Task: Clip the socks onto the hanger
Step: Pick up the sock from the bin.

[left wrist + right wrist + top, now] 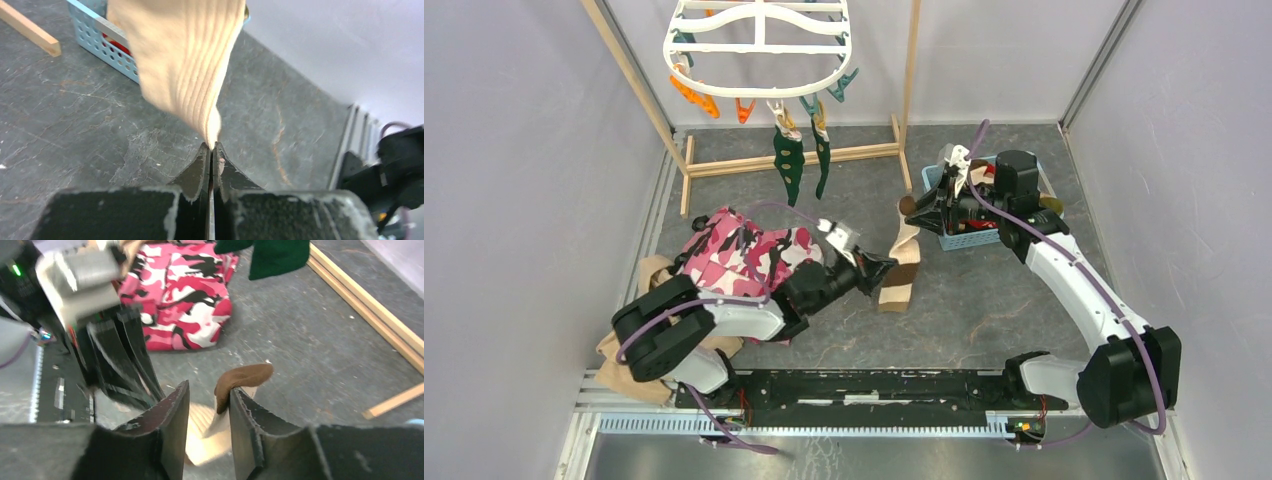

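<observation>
Top view high and far back, looking down on the tan sock (pixel 903 268), left wrist view close against that sock, blue basket (pixel 96 44) beyond it, right wrist view close over it, pink garment (pixel 185 295) beyond, sock in all three.

The table (pixel 984 300) is a dark grey, slate-like top, scuffed with pale scratches. A pink camouflage garment (pixel 744 250) lies crumpled on its left half. A tan cloth (pixel 619 375) is heaped at the near-left edge. The floor rails of a wooden stand (pixel 764 160) run across the back. A perforated blue basket (pixel 969 238) sits right of the stand. The tan sock with brown bands (pixel 902 270) reaches down toward the surface; whether it touches I can't tell.
</observation>
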